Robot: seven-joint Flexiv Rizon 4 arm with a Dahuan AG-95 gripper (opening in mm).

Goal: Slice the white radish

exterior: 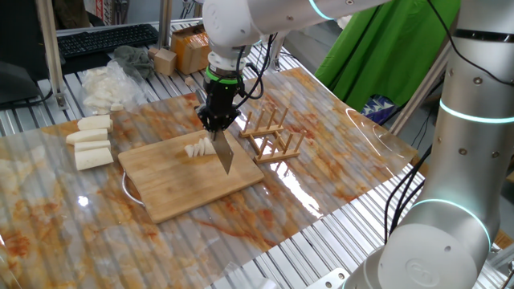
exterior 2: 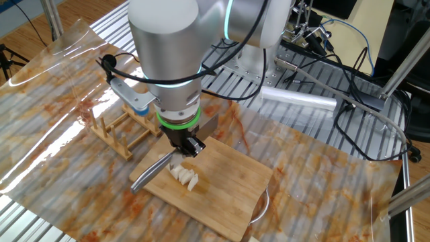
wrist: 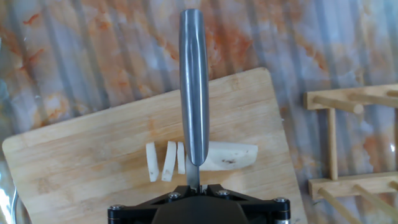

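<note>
Your gripper [exterior: 217, 122] is clamped on the knife [wrist: 194, 87], blade down on the white radish [wrist: 229, 156] at the cutting board's [wrist: 81, 162] one o'clock; three slices lie at the blade's nine o'clock. Press straight down, keeping slices even

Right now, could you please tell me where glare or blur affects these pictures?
One fixed view: white glare on the plastic sheet near the wooden rack. Other fixed view: glare at upper left. Hand view: knife and radish slices sharp.
</note>
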